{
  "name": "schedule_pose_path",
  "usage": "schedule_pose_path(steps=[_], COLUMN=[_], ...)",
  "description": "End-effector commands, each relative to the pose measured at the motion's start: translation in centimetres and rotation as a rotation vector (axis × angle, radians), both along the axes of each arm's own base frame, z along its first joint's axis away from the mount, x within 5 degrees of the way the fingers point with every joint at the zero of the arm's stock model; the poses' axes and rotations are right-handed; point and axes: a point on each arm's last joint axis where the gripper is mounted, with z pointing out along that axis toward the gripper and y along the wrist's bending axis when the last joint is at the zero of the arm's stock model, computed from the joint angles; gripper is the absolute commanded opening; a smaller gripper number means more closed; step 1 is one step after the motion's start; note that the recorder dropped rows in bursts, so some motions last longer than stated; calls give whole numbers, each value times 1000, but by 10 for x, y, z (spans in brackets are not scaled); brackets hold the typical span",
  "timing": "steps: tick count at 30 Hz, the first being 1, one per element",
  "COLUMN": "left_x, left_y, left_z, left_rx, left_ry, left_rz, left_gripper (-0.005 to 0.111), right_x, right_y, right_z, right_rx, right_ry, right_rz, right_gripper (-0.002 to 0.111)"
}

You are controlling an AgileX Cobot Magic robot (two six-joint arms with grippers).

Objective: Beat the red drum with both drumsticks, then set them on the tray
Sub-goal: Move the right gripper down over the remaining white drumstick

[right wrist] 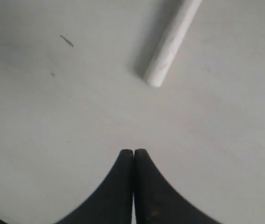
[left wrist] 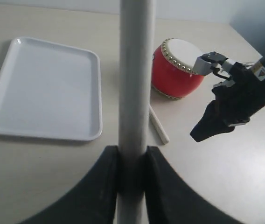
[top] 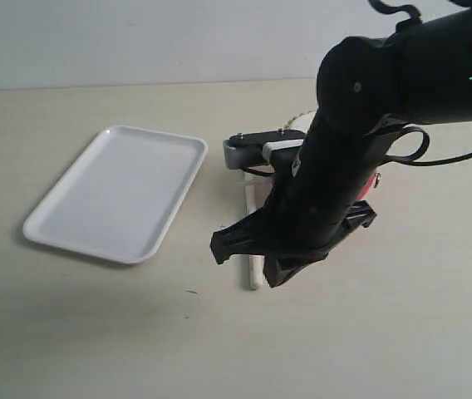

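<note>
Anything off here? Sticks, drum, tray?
One thing: a loose drumstick lies flat on the table beside the drum, and the right gripper near its end is shut on nothing. The left gripper clamps the other drumstick. The tray is bare; nothing looks damaged.
</note>
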Motion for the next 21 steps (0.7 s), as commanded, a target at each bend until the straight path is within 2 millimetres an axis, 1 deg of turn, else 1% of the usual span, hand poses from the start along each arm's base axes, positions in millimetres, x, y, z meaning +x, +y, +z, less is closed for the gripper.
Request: schedule_pose_path(steps=[1, 2, 3, 5, 7, 8, 11, 18, 21], left_x=[1, 1, 1, 2, 2, 2, 2, 2, 2], left_y=[-2, -2, -3, -3, -3, -3, -3, -3, -3], left_z=[-6, -8, -9, -8, -8, -8, -8, -8, -8], left_rx=[-10, -7, -7, -13, -15, -15, -10, -8, -8], left_ry=[20, 24, 27, 19, 17, 17, 14, 12, 12], left_rz=[-7, -7, -8, -7, -7, -7, -10, -11, -11], left_gripper=[0, 0, 0, 0, 0, 0, 0, 0, 0], right_x=[24, 30, 40, 49, 57, 60, 65, 66, 65], right_y=[20, 24, 31, 36, 38, 37, 35, 34, 34], right_z=[-9, -10, -12, -19, -26, -30, -37, -40, -47], right_rx=[17, 1, -19, -46, -83, -110, -153, -163, -176], right_ry=[-25, -29, -30, -25, -38, -46, -68, -70, -46], right_rz=[-49, -55, -58, -87, -136, -171, -211, -248, -270], right_gripper=[2, 3, 8, 15, 25, 31, 42, 43, 43])
